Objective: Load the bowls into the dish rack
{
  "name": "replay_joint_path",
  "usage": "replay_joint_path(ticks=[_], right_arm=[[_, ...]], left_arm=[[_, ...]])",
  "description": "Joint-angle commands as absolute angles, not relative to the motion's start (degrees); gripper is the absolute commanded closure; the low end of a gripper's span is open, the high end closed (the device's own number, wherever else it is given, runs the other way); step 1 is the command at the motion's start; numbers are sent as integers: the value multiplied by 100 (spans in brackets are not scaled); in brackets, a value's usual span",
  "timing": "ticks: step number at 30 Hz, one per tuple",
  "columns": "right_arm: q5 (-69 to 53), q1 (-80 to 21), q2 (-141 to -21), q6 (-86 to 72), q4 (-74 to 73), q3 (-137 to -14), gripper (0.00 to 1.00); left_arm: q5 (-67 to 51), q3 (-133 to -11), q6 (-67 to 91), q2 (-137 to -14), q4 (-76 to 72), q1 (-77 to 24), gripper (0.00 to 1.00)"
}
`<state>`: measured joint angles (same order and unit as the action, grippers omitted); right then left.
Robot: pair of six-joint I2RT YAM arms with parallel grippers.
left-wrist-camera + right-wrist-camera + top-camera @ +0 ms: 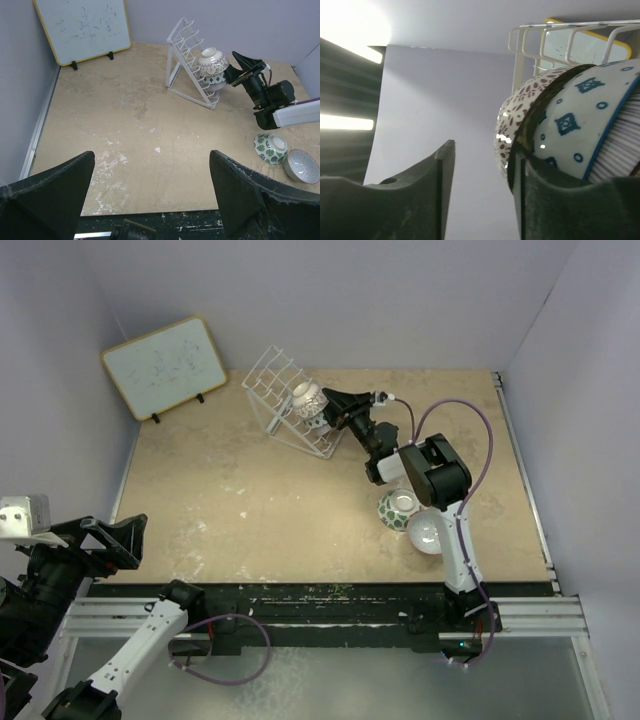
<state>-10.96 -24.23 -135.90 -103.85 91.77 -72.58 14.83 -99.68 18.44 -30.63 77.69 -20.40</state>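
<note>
The white wire dish rack (283,390) stands at the back of the table, tilted. A brown-and-white bowl (307,398) and a blue bowl (319,424) sit on edge in it. My right gripper (335,406) is open right beside these two bowls. In the right wrist view its right finger (545,200) lies against the rims of the brown-and-white bowl (520,115) and the blue bowl (580,130), with the brown-and-white bowl's rim between the jaws. A green-and-white bowl (398,508) and a pale pinkish-white bowl (428,533) rest on the table by the right arm. My left gripper (152,190) is open and empty above the near left edge.
A framed whiteboard (165,365) leans on the back left wall. The right arm's cable (470,430) loops over the right side. Walls close in the table on the left, back and right. The black rail (320,600) runs along the near edge.
</note>
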Motion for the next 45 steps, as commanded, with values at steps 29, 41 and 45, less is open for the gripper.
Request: replay_joint_path(ticks=[29,41,45], right_arm=[[-1183,-2269,-12710,-10433,11004,-6156,44],[-1199,-2259,-12351,-10339,10991,-5575,44],[-1212,-2243,-12222,-10304,11004,-5395,44]], left_arm=[[1508,-10008,1894,-3089,7611,-2076,1],[1485,-10062,1951,-3059,7656,-2082,1],[1470,-10072,1940,-3067,7645,-2079,1]])
